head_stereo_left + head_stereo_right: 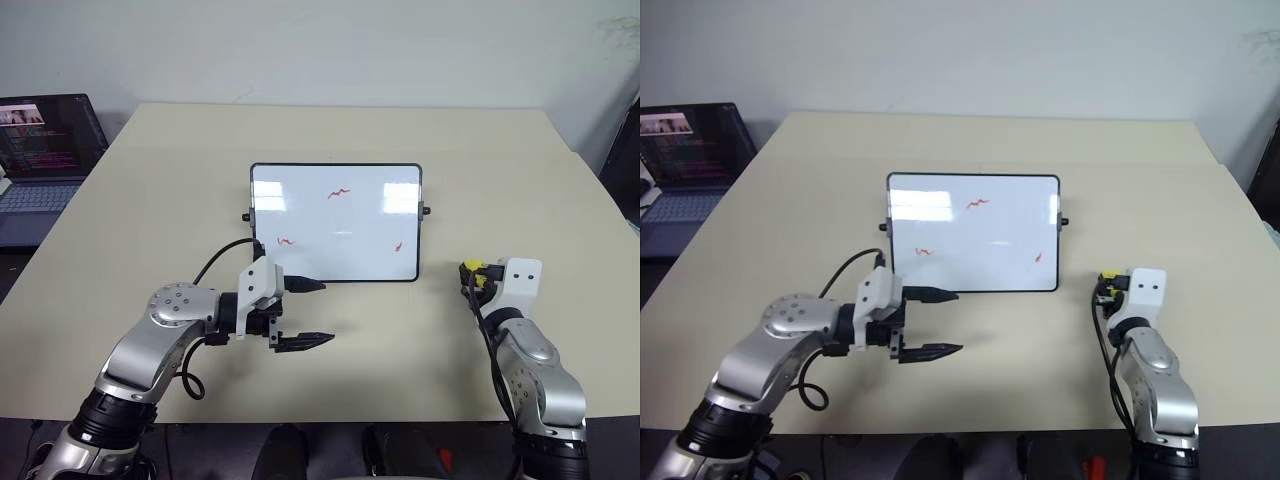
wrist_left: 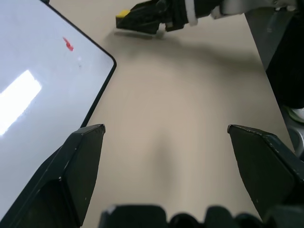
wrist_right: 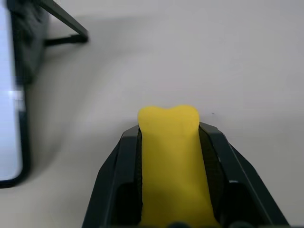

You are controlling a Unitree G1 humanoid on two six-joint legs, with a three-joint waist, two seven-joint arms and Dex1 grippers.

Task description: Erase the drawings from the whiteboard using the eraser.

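Observation:
The whiteboard [image 1: 335, 222] stands in the middle of the beige table, with three red drawings [image 1: 339, 193] on it: one upper middle, one lower left [image 1: 285, 242], one lower right [image 1: 397, 246]. My right gripper [image 1: 472, 272] is shut on the yellow eraser [image 3: 168, 161], right of the board's lower right corner; the sponge is squeezed between the fingers and sticks out past the tips. My left gripper [image 1: 312, 312] stands open near the board's lower left corner, pointing right, with nothing between its fingers [image 2: 83, 156].
An open laptop [image 1: 45, 160] sits at the far left beside the table. A black cable [image 1: 215, 260] loops from my left wrist over the table. Bare table [image 1: 400, 340] lies between the two grippers.

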